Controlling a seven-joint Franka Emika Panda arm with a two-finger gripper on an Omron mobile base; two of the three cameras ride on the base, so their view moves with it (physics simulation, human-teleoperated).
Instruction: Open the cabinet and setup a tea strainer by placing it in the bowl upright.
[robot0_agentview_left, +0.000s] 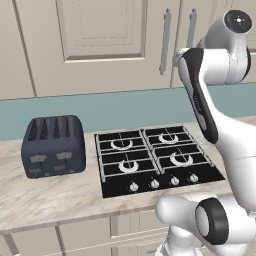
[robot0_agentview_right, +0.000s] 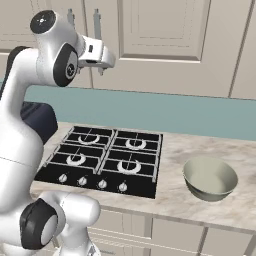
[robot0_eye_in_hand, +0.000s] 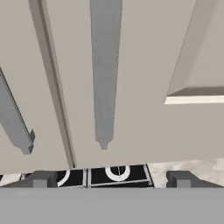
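From behind the arm on its left, the cabinet (robot0_agentview_left: 100, 45) fills the wall above the counter (robot0_agentview_left: 50, 195), its raised-panel doors shut and two long silver handles (robot0_agentview_left: 165, 42) hanging side by side. The arm's hand is raised right up against those handles, though its own white casing hides the fingers from this side. Well below the hand sits the black four-burner hob (robot0_agentview_left: 155, 160), and far off to the hand's left a dark blue toaster (robot0_agentview_left: 53, 146) stands on the marbled top.

From behind the arm on its right, the pincer (robot0_agentview_right: 101, 69) sits at the end of the white wrist, held high against the cabinet doors (robot0_agentview_right: 165, 45), in front of the lower parts of the two handles (robot0_agentview_right: 96, 25). The fingers are too small here for me to judge their gap. The bowl (robot0_agentview_right: 210, 179), grey-olive with a paler rim, rests on the counter (robot0_agentview_right: 185, 150) well below the pincer and far to its right, just beside the hob (robot0_agentview_right: 105, 162) and apart from it. It looks empty from here.

Looking along the hand itself, the two dark fingertips (robot0_eye_in_hand: 41, 179) stand wide apart at the bottom corners, spread and pinching nothing. Straight ahead between them hangs one silver handle (robot0_eye_in_hand: 105, 74) on the closed door (robot0_eye_in_hand: 148, 65), very close but not yet between the fingers; the second handle (robot0_eye_in_hand: 15, 120) lies off to the left, past the seam between the doors. Below the door's edge a strip of hob (robot0_eye_in_hand: 116, 175) shows.
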